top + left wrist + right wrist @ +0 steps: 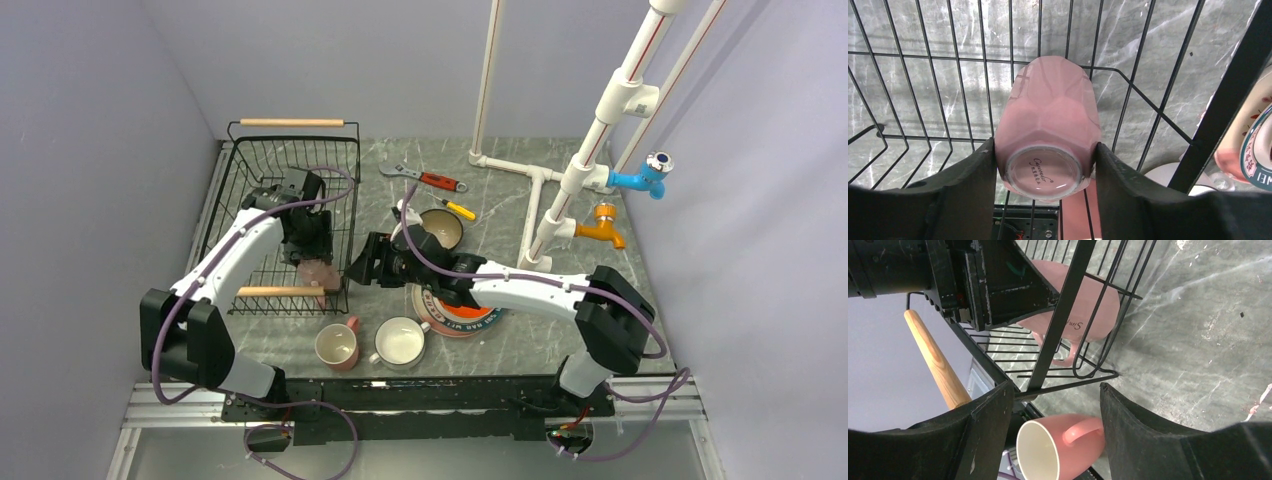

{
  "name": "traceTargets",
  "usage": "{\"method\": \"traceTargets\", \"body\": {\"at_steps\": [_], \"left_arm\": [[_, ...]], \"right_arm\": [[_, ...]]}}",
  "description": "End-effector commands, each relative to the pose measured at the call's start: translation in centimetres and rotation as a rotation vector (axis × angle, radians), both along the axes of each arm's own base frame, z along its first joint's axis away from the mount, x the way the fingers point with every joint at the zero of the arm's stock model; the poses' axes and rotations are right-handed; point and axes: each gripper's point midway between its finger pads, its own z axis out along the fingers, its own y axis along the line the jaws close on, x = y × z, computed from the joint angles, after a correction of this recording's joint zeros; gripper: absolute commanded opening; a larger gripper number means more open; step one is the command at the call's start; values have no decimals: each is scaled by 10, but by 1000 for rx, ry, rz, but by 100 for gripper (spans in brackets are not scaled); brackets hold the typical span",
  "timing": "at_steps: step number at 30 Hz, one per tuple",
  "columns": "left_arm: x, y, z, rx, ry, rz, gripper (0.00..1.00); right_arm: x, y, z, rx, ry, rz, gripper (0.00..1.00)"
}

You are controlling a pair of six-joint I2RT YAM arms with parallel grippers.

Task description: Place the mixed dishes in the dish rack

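The black wire dish rack [240,190] stands at the back left. My left gripper [310,248] reaches into it and is shut on a pink mug [1048,125], gripped by its sides with the base toward the camera, near the rack's front right corner [1063,320]. My right gripper [362,262] is open and empty just outside the rack's right side. Between its fingers [1128,420] I see the second pink mug [1063,445] on the table below. That mug [337,345] and the white mug [400,341] stand near the front edge. The beige bowl [441,227] is mid-table. The orange-red plate [475,314] lies on the lettered-rim plate [438,322] under the right arm.
A red-handled wrench [430,179] and a yellow-handled screwdriver [456,208] lie behind the bowl. A white pipe frame [545,190] with blue and orange taps stands at the back right. The rack's wooden handles [291,122] [935,360] are at its far and near ends.
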Motion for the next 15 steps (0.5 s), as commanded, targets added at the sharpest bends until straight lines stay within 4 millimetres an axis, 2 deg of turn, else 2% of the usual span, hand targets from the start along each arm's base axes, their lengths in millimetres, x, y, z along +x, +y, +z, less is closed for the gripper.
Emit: {"method": "traceTargets", "body": {"at_steps": [1, 4, 6, 8, 11, 15], "left_arm": [[-6, 2, -6, -1, 19, -11, 48], [-11, -1, -4, -27, 21, -12, 34], [-13, 0, 1, -30, 7, 7, 21], [-14, -3, 5, -48, 20, 26, 1], [-14, -10, 6, -87, 30, 42, 0], [-13, -5, 4, -63, 43, 112, 0]], "right_arm": [[15, 13, 33, 95, -45, -29, 65], [13, 15, 30, 100, -34, -22, 65], [12, 17, 28, 103, -27, -16, 65], [11, 19, 26, 101, -23, -8, 65], [12, 21, 26, 106, -18, -4, 65], [12, 22, 24, 103, -14, -2, 65]]}}
